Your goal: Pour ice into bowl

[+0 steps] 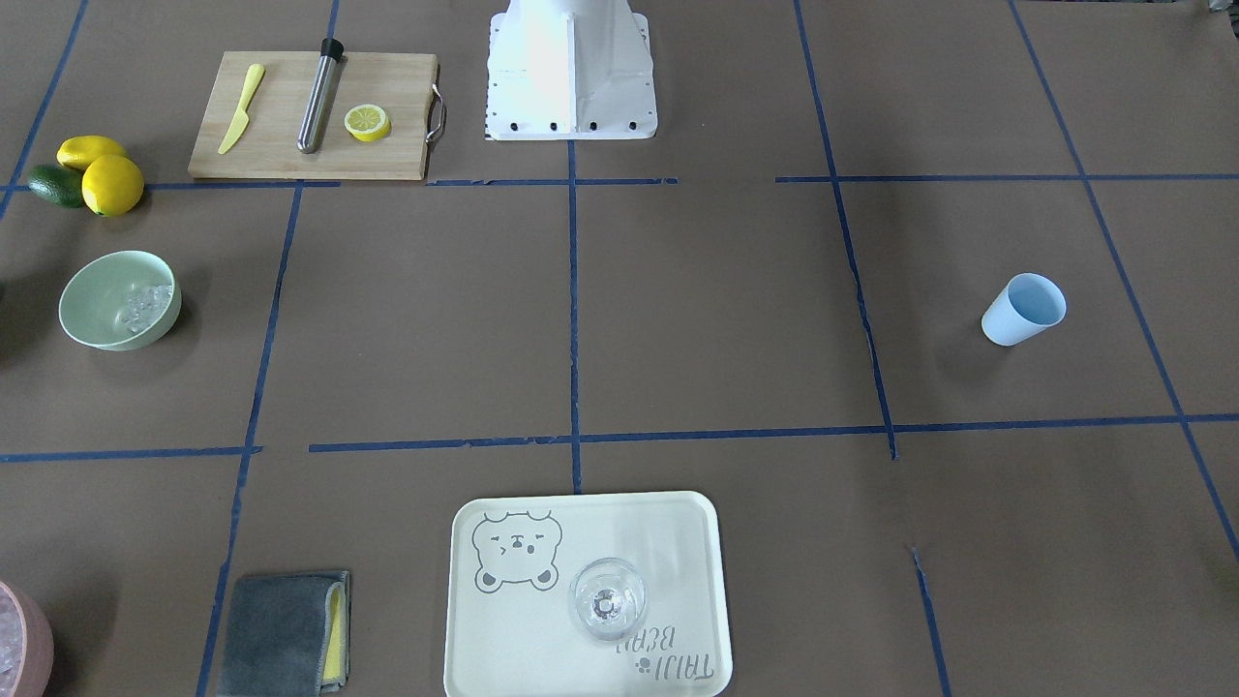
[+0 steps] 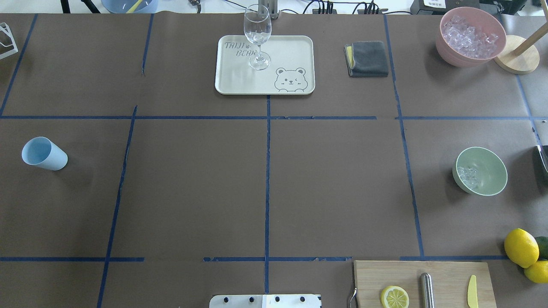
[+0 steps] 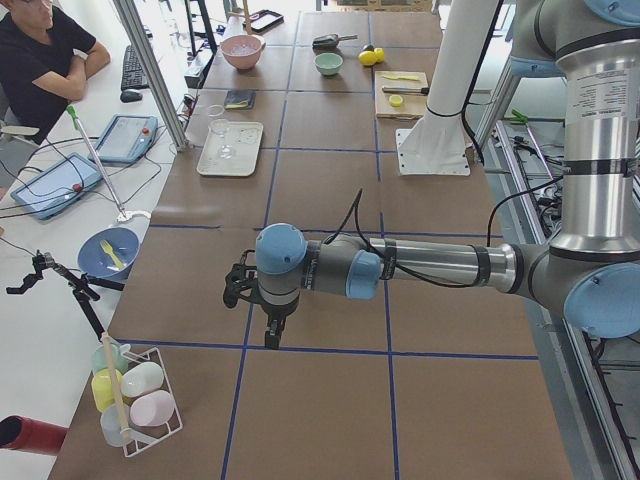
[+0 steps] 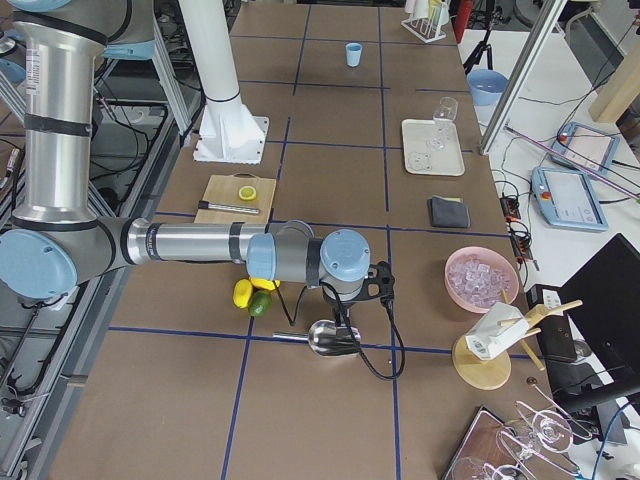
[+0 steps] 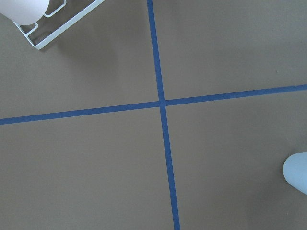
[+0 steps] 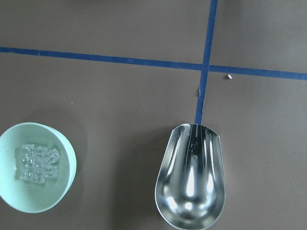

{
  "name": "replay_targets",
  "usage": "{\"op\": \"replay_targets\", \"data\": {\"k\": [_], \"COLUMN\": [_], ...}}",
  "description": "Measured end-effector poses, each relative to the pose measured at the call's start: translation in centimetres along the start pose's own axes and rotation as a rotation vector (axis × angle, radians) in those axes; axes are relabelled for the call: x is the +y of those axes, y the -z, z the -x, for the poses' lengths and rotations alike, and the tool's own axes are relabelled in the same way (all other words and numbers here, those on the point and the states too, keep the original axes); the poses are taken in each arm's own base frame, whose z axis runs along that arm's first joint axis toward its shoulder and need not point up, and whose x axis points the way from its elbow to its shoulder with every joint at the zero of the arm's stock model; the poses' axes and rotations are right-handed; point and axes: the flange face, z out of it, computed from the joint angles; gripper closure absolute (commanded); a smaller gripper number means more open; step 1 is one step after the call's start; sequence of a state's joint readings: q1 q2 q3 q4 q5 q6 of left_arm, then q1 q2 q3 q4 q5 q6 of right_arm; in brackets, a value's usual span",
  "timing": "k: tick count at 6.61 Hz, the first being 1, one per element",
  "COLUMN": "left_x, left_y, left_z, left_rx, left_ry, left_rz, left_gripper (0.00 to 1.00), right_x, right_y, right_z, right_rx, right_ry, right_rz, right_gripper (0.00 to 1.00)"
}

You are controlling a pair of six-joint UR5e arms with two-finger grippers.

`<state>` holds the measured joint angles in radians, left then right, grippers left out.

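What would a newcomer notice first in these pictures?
Probably the pale green bowl on the robot's right, holding a small heap of clear ice cubes. Next, the shiny empty metal scoop beside it in the right wrist view, and the pink bowl piled with ice by the far edge.

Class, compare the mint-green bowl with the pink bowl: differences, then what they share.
The round pale mint-green bowl is smaller than the round pink bowl. The green one holds a few clear ice cubes on one side; the pink one is filled nearly to its rim. Both stand upright and hold ice.
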<state>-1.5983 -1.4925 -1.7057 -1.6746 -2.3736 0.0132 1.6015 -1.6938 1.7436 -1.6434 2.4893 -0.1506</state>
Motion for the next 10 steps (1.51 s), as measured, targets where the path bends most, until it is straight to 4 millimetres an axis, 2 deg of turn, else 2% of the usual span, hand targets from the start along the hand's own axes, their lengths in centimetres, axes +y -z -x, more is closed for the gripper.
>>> {"op": "replay_targets", "data": {"k": [3, 6, 10], "left_x": [-0.1, -0.1, -0.1], "left_y": [0.4, 0.5, 0.9], "left_z": [-0.1, -0.1, 0.1], "left_rx": [-0.002, -0.004, -0.008], "left_ry": [0.000, 0.001, 0.005], "left_rz": [-0.010, -0.012, -0.020], "left_gripper": [0.00, 0.00, 0.00], "right_x": [-0.2, -0.4, -0.4], "right_y": [-0.1, -0.8, -0.6], "right_z": [-0.3, -2.0, -2.4], "right_rx": [0.013, 0.033, 0.035], "right_ry": [0.011, 0.036, 0.008], "right_rz": [-0.007, -0.041, -0.053], "right_gripper": [0.00, 0.00, 0.00]}}
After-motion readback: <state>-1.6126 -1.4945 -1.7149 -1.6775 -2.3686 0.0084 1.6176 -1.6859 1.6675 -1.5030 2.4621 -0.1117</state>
